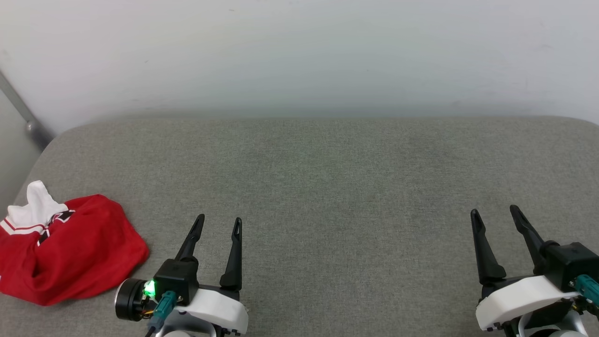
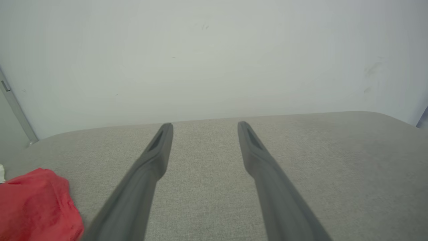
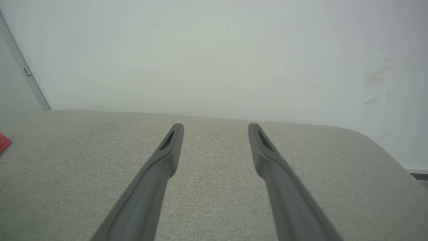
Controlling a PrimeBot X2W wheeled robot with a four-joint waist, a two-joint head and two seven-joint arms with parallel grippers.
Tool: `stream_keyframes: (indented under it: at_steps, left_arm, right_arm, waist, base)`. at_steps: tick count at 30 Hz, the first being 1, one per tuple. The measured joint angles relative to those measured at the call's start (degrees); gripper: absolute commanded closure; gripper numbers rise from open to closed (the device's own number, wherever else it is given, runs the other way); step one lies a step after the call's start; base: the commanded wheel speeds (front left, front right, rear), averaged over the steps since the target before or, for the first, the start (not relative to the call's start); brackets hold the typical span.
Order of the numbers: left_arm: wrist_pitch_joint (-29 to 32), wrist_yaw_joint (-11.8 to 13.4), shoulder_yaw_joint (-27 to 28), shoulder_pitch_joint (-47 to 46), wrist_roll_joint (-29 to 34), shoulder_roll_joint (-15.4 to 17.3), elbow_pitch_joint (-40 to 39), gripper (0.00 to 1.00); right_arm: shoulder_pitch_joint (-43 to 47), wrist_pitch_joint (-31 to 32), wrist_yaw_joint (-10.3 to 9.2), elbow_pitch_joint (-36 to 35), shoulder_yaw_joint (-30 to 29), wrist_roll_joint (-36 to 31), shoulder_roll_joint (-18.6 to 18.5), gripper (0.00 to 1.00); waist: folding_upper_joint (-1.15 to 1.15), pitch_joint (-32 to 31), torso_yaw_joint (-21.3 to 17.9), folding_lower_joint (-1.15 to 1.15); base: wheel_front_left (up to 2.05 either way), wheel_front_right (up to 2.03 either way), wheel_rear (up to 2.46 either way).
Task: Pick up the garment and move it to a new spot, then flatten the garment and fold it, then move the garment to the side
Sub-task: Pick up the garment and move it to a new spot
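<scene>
The garment [image 1: 70, 252] lies crumpled in a heap at the near left of the grey cushioned surface, bright red with a white striped sleeve end or collar sticking up at its far left. Its red edge [image 2: 36, 207] fills the lower left corner of the left wrist view, and a sliver [image 3: 4, 143] shows at the left edge of the right wrist view. My left gripper [image 1: 220, 219] hovers open just right of the heap, nothing between its fingers. My right gripper [image 1: 495, 209] stands open far to the right, also holding nothing.
The grey fabric surface [image 1: 327, 187] has rounded far corners and ends at a pale wall [image 1: 299, 56]. A metal rail [image 1: 18, 112] runs down beside the far left corner. The garment sits close to the surface's left edge.
</scene>
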Motion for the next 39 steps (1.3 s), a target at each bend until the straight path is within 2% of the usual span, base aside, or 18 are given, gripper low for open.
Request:
stream_keyframes:
  at_steps: [24,29,39]
  left_arm:
    - [-0.24,0.13,1.75,-0.03,-0.8,-1.22,1.59,0.0]
    - [-0.24,0.36,2.05,-0.57,-1.54,-1.31,2.08,0.0]
    - [-0.25,0.94,3.79,-0.95,-3.02,-1.42,1.88,0.0]
  right_arm:
    - [-0.02,-0.98,0.0,1.38,-0.14,-0.73,0.01,0.0]
    - [0.08,-0.88,0.0,0.22,-0.07,-0.74,0.01,0.0]
    - [-0.03,0.07,0.0,-0.59,2.87,-2.23,0.03,0.0]
  waist:
    - [0.0,0.21,0.54,0.0]
    - [0.0,0.32,2.94,0.0]
    - [0.0,0.77,10.94,0.0]
  base:
    - [0.0,0.0,0.0]
    - [0.0,0.0,0.0]
    - [0.0,0.0,0.0]
